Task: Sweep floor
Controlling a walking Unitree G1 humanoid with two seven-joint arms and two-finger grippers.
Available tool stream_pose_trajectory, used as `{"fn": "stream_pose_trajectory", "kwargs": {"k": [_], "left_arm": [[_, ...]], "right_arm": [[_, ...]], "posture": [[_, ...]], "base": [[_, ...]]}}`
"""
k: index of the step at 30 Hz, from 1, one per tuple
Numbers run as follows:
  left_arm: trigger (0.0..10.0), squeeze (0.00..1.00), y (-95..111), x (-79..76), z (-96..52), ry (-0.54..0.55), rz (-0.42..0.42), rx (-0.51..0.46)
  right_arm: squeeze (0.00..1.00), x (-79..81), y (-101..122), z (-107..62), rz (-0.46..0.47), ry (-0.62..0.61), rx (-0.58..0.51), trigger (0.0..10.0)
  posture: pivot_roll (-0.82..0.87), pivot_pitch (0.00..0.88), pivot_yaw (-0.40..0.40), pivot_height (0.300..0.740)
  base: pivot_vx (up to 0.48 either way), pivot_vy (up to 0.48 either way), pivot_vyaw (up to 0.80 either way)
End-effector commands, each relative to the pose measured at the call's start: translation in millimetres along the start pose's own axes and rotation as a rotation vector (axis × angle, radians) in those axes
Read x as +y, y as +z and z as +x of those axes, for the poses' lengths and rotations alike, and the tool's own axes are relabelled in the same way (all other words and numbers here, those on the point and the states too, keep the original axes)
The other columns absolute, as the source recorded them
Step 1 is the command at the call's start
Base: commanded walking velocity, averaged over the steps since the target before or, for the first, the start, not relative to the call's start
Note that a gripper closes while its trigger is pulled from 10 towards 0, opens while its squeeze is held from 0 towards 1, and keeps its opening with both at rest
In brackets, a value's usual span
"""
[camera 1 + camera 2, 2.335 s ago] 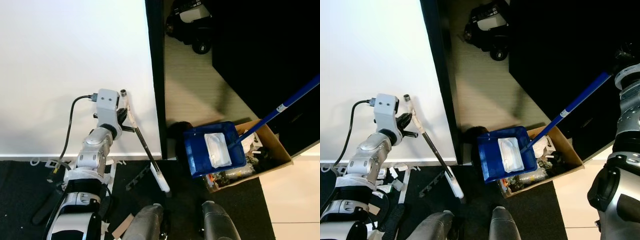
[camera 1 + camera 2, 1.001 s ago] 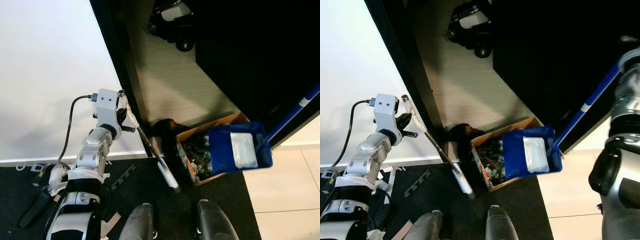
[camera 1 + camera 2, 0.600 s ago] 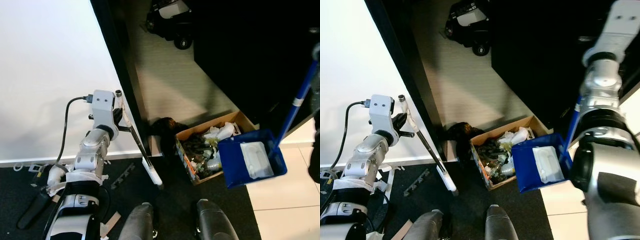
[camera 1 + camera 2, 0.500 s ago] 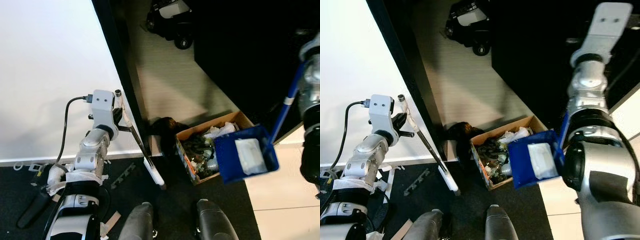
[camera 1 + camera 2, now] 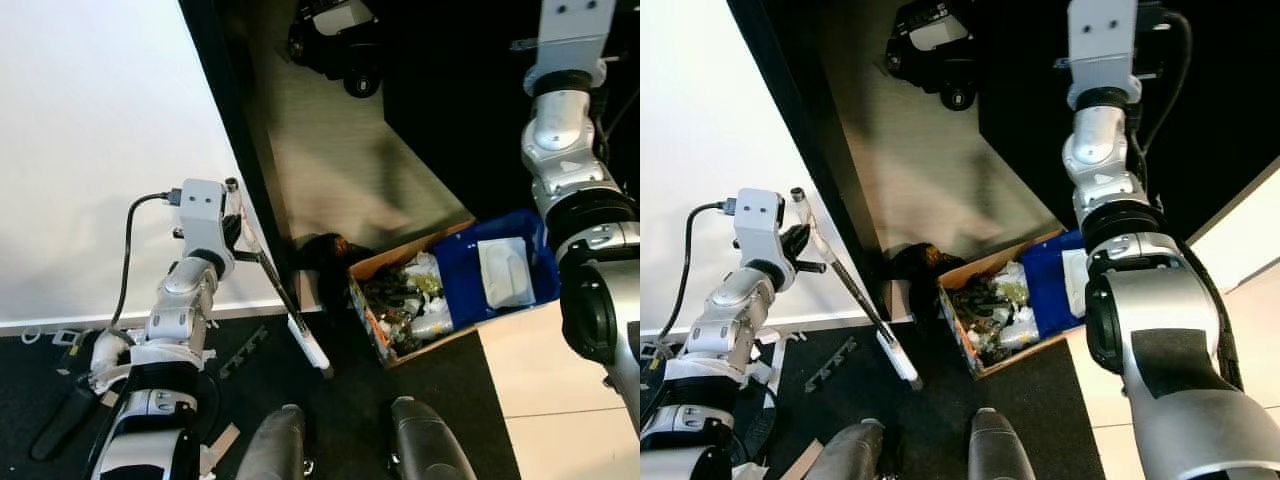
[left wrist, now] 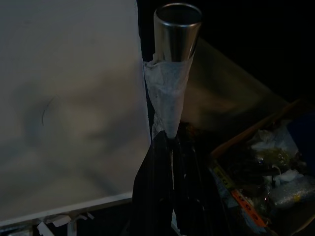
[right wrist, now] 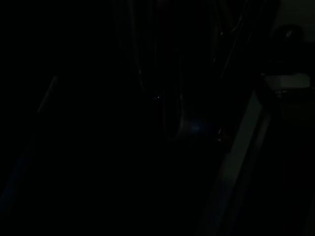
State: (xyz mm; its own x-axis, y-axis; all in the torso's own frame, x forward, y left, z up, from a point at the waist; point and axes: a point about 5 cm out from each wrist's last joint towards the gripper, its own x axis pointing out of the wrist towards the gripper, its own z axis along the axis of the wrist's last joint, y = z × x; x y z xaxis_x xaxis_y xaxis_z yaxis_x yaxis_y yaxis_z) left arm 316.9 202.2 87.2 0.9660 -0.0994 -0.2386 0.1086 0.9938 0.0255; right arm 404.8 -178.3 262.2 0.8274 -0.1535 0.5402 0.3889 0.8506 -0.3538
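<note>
Legs: the robot's two grey legs (image 5: 345,445) stand on the black mat (image 5: 380,400) at the near edge of the head views.
Left gripper: the left gripper (image 5: 232,232) is raised beside the white wall (image 5: 100,150), its black fingers (image 6: 165,191) clamped on the broom handle (image 5: 262,265) just below the taped metal tip (image 6: 173,64).
Broom: the handle slants down from the gripper toward the mat, ending in a white piece (image 5: 310,353) near the left leg.
Box: a cardboard box (image 5: 385,345) sits on the mat's far edge, just right of the broom's lower end, full of mixed rubbish (image 5: 410,300).
Dustpan: the blue dustpan (image 5: 495,275) lies over the right end of the box, tipped, with a white wad (image 5: 503,272) in it.
Right arm: the silver right arm (image 5: 1110,180) reaches up above the dustpan; cannot tell whether its gripper is wide or closed, the wrist view being too dark.
Far floor: a black wheeled machine (image 5: 335,35) stands on the pale floor (image 5: 340,160) beyond the box.
</note>
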Motion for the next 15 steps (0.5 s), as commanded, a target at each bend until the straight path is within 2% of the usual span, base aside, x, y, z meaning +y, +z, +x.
{"fn": "stream_pose_trajectory", "kwargs": {"k": [1,7,9,10,11,12,13,15], "left_arm": [[10.0,0.0,5,3.5,-0.3,0.004,0.011,-0.029],[10.0,0.0,5,5.3,-1.3,0.008,0.012,-0.03],[10.0,0.0,4,5.3,-1.3,0.009,0.012,-0.031],[10.0,0.0,4,5.4,-1.3,0.01,0.012,-0.031],[10.0,0.0,4,5.4,-1.3,0.01,0.012,-0.031],[10.0,0.0,4,5.8,-1.3,0.011,0.012,-0.032],[10.0,0.0,4,5.8,-1.3,0.011,0.012,-0.032],[10.0,0.0,4,6.3,-1.3,0.014,0.013,-0.033]], "right_arm": [[0.0,7.6,16,3.7,-0.03,0.016,-0.096,10.0],[0.0,36.0,35,-5.7,-0.083,0.078,-0.238,10.0],[0.0,39.6,38,-7.2,-0.092,0.086,-0.262,10.0],[0.0,50.1,45,-11.8,-0.108,0.123,-0.328,10.0],[0.0,50.1,45,-11.8,-0.108,0.123,-0.328,10.0],[0.0,59.9,54,-16.9,-0.114,0.165,-0.395,10.0],[0.0,59.9,54,-16.9,-0.114,0.165,-0.395,10.0],[0.0,71.9,63,-24.6,-0.127,0.215,-0.487,10.0]], "posture": [[0.0,0.068,0.0,0.74],[0.0,0.068,-0.003,0.74],[0.0,0.066,-0.004,0.74],[0.0,0.065,-0.006,0.74],[0.0,0.065,-0.006,0.74],[0.0,0.063,-0.008,0.74],[0.0,0.063,-0.008,0.74],[0.0,0.062,-0.009,0.74]], "base": [[0.0,0.0,0.0],[0.0,0.0,0.0],[0.0,0.0,0.0],[0.0,0.0,0.0],[0.0,0.0,0.0],[0.0,0.0,0.0],[0.0,0.0,0.0],[0.0,0.0,0.0]]}}
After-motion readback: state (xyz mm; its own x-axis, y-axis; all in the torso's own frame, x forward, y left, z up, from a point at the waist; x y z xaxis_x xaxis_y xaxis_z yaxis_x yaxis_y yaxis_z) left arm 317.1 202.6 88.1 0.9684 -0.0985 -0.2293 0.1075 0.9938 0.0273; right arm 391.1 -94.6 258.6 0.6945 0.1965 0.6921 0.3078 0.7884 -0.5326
